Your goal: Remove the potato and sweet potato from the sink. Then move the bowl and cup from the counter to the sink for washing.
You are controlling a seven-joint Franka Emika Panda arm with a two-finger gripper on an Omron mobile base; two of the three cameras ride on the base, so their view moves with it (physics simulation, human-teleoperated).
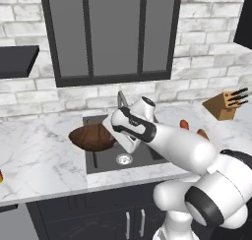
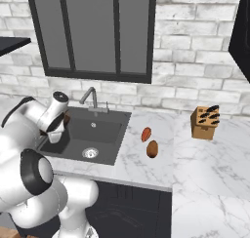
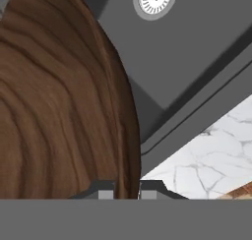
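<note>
Kitchen, white brick wall, dark-framed window; one marble counter (image 2: 146,168), one sink (image 2: 105,132) with one faucet (image 2: 89,96).
One wooden bowl (image 1: 91,137), tilted, hung over the sink's left edge, its rim clamped between the gripper (image 3: 127,191) fingers. One potato (image 2: 152,148) and one sweet potato (image 2: 146,134) lay close together on the counter right of the sink, long axes roughly front-to-back. One knife block (image 2: 204,122) stood farther right.

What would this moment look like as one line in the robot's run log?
stage: carrying bowl | fingers: shut on bowl rim | bowl: over sink's left edge | potato, sweet potato: on counter | cup: not placed
</note>
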